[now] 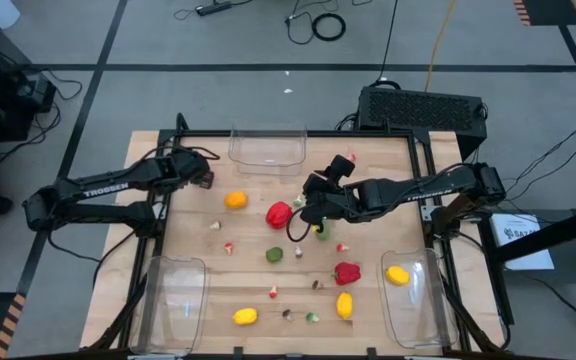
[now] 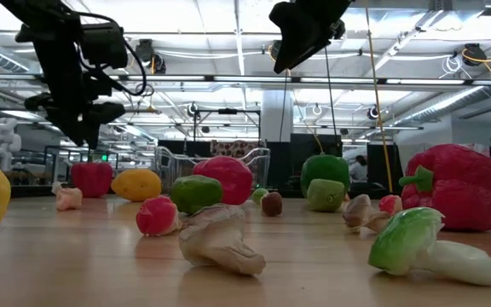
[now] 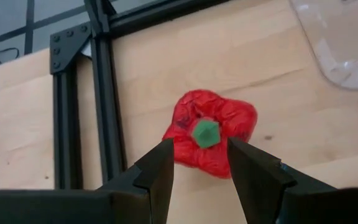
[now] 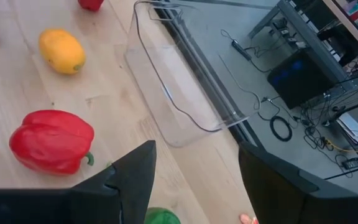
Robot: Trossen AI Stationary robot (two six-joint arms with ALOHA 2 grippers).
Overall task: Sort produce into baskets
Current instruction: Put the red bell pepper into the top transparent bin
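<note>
Left gripper (image 3: 197,171) hovers, fingers parted, above red pepper (image 3: 210,134); right gripper (image 4: 194,180) raised mid-table, seemingly empty.

The right arm is covering most of a green pepper (image 1: 322,232) beside the red pepper (image 1: 279,213). Tiny bits (image 1: 274,292) near it are staying too small to identify.

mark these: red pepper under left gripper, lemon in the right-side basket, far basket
red pepper (image 3: 211,138), left wrist view, on its red skin by the stem
lemon (image 1: 397,274), high view, on its middle
far basket (image 1: 267,160), high view, on its near wall
</note>
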